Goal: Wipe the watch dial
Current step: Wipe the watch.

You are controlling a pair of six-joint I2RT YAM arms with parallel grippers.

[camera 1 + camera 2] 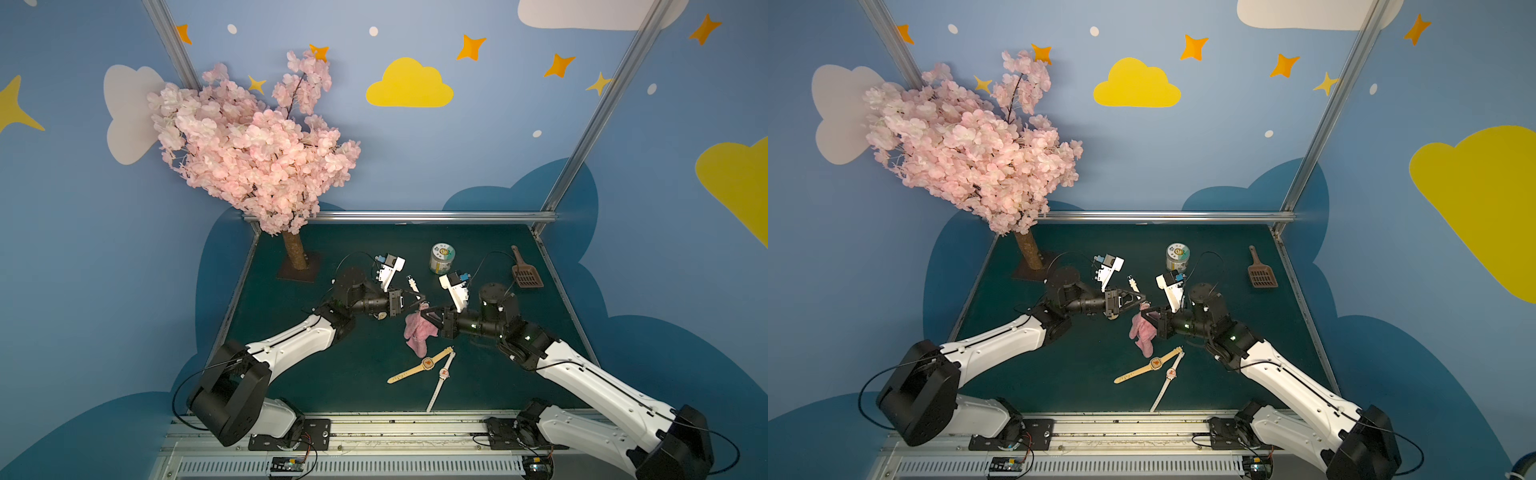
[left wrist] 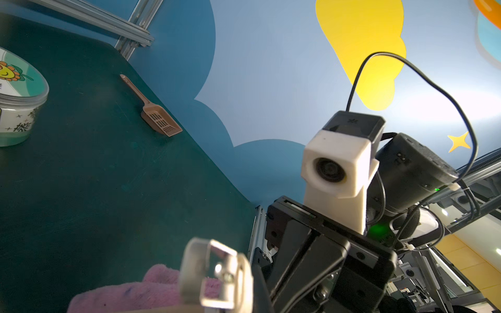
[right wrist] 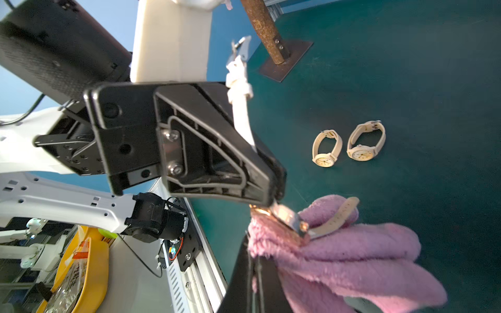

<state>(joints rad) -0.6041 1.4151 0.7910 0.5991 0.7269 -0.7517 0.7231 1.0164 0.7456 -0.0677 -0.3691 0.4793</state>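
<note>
green tabletop, left jaws tight on watch, right jaws tight on cloth

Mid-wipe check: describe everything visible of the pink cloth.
The pink cloth is fluffy, fleece-like and crumpled. The right gripper is shut on its upper edge; the rest hangs in folds over the table. Its top presses against the case of the watch held by the left gripper.

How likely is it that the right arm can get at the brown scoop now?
Probably not yet. The right pincer is shut on the pink cloth, so it has no free grip. Nothing lies between that arm and the brown scoop, so the way looks free once the cloth is released.
</note>
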